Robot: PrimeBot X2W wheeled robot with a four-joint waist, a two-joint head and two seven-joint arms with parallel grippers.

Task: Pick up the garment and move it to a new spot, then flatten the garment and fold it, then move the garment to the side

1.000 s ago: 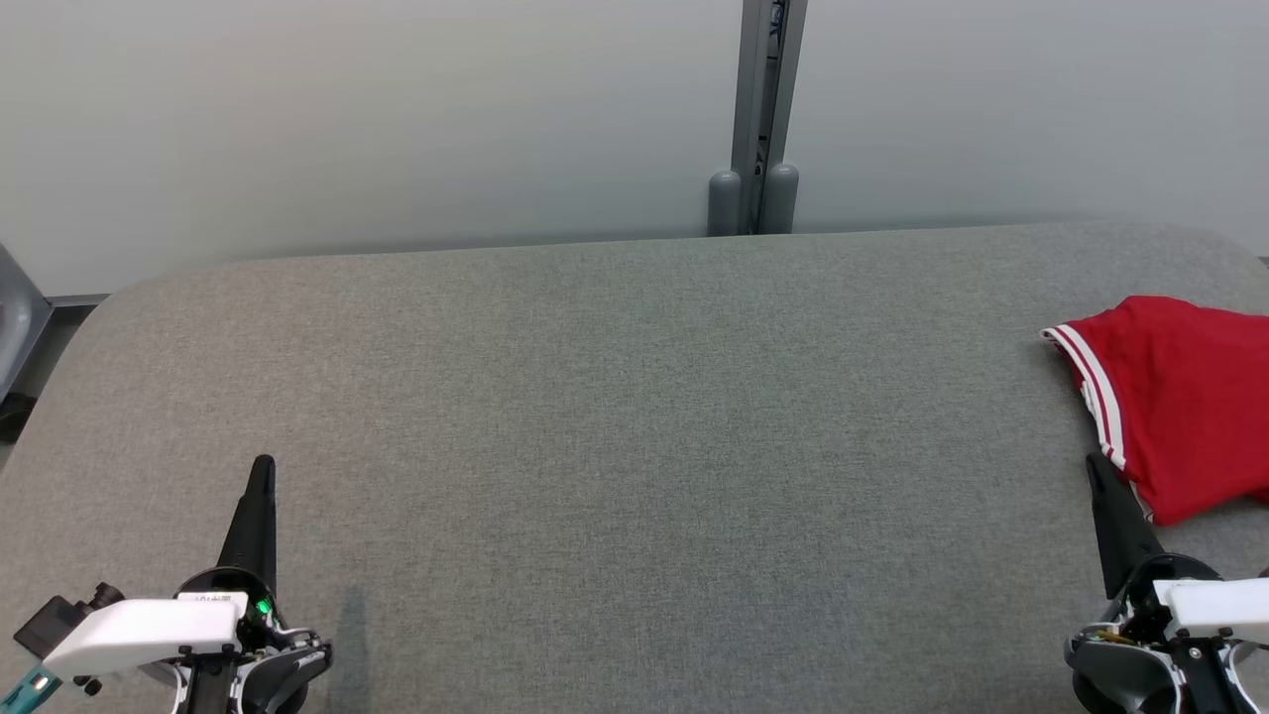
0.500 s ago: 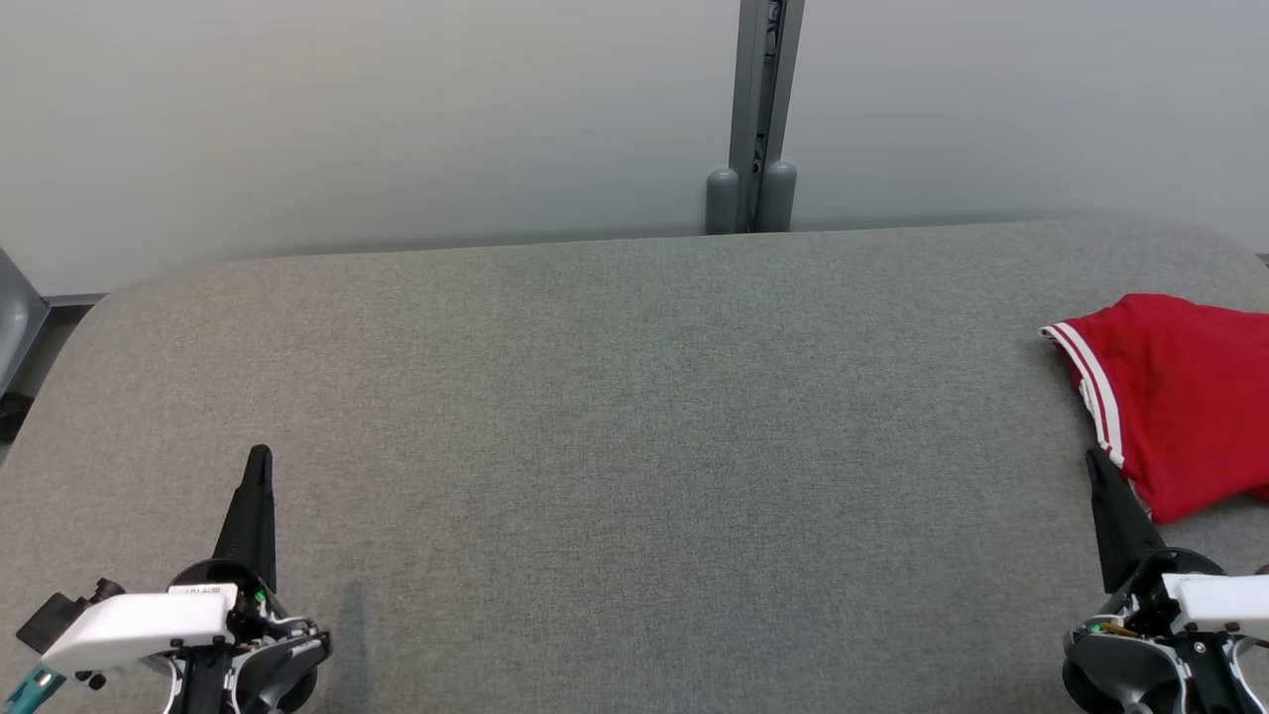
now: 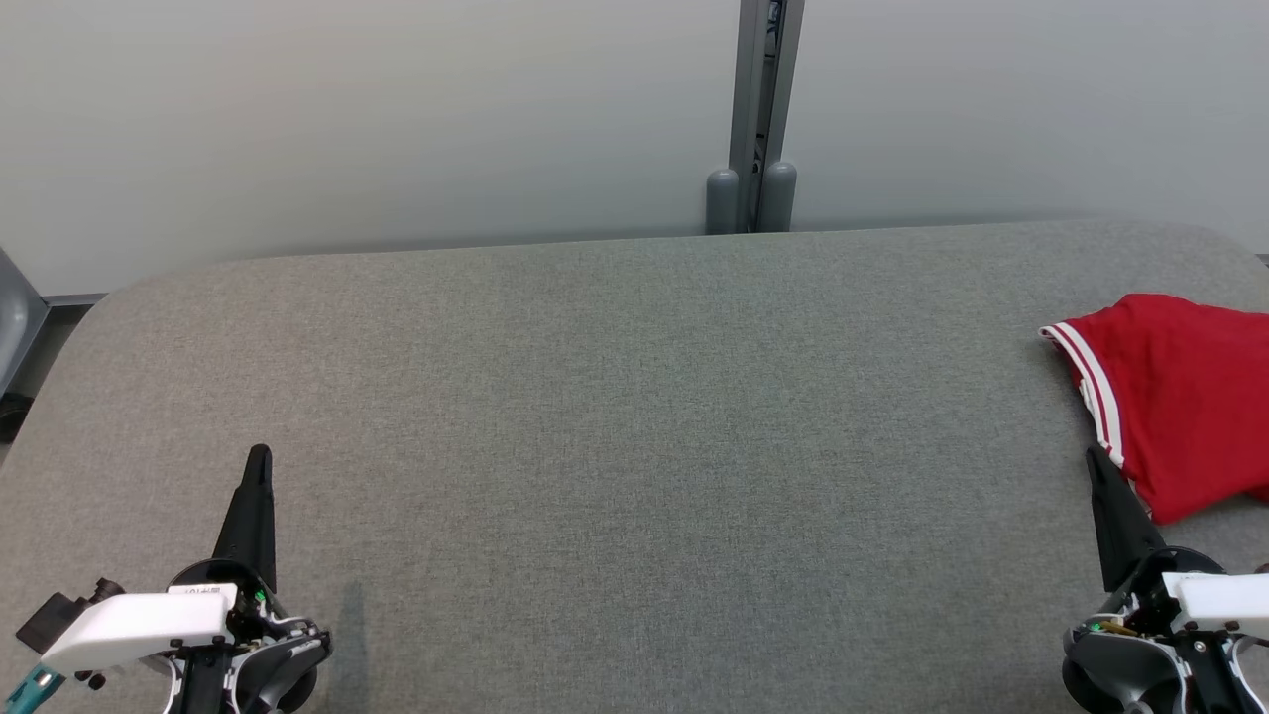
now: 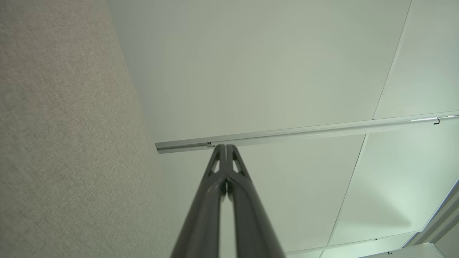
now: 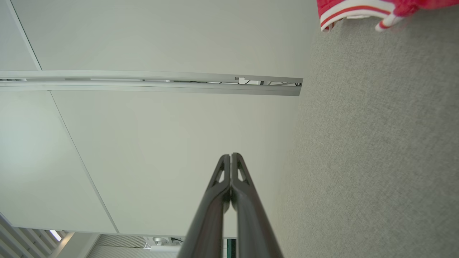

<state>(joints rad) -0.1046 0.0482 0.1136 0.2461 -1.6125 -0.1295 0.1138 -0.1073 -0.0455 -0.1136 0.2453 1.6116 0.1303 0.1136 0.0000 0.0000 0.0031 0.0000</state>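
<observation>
A red garment (image 3: 1180, 397) with white stripes along its hem lies bunched at the far right of the grey table (image 3: 615, 397), partly cut off by the head view's edge. Its striped hem (image 5: 355, 10) appears at the top of the right wrist view. My right gripper (image 3: 1095, 461) stands shut and empty at the lower right, its tip just left of the garment's near edge. At the lower left my left gripper (image 3: 260, 456) is shut too, holding nothing. Both pairs of fingers (image 4: 226, 147) (image 5: 230, 156) are pressed together, seen in the wrist views.
A grey post (image 3: 758, 109) stands behind the table's far edge against a pale wall (image 3: 347, 119). A grey object (image 3: 12, 327) sits off the table's left end. The table's wide middle is bare grey felt.
The left gripper shifted slightly up the head view from a second ago. The whole picture moved a few pixels, so the camera moved a little. The garment lies as before.
</observation>
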